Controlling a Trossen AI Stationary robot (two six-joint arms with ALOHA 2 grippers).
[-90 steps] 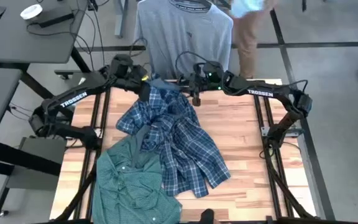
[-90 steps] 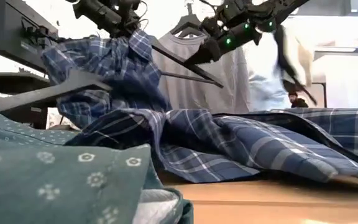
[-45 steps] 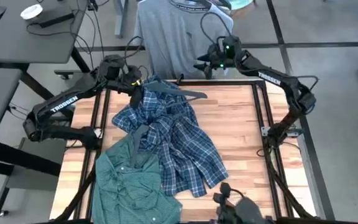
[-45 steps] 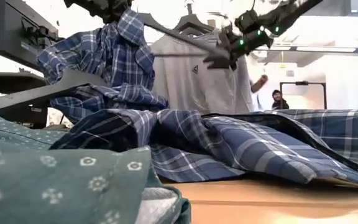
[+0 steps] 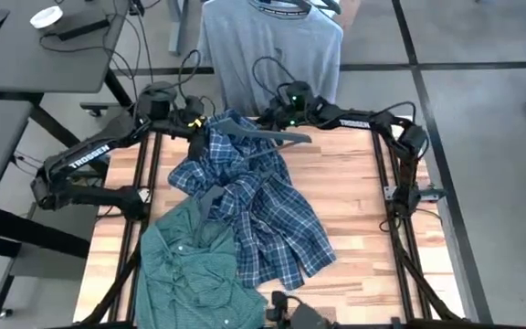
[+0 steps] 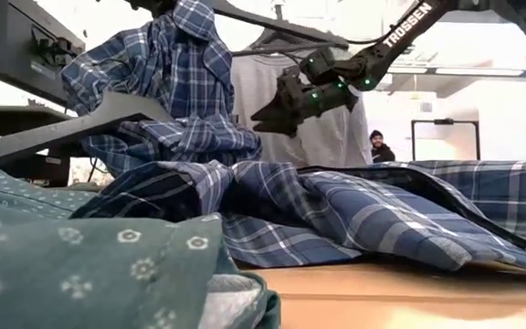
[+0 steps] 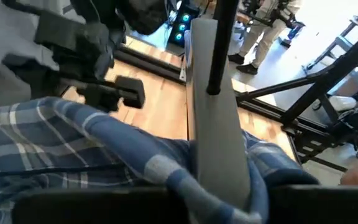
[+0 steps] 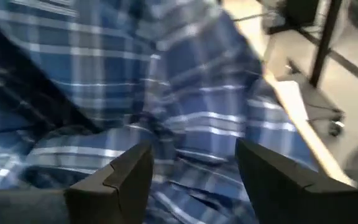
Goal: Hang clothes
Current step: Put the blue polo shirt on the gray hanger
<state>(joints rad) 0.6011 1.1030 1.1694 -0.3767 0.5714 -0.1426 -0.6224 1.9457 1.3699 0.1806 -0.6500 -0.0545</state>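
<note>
Right gripper (image 5: 277,119) swings back from the frame's upper middle toward the plaid shirt (image 5: 249,206) at table centre, fingers spread wide, empty. Left gripper (image 5: 194,123) holds the shirt collar with the dark hanger (image 5: 268,135) threaded in. Advice: right should pinch the free shoulder and pull it over the hanger end.

A grey hanger (image 7: 219,124) lies across the blue-white plaid shirt (image 7: 73,155) above the wooden table (image 7: 160,106).

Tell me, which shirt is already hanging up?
The grey shirt. It hangs flat beyond the table's far edge, while the blue plaid shirt and the green shirt are crumpled on the table.
</note>
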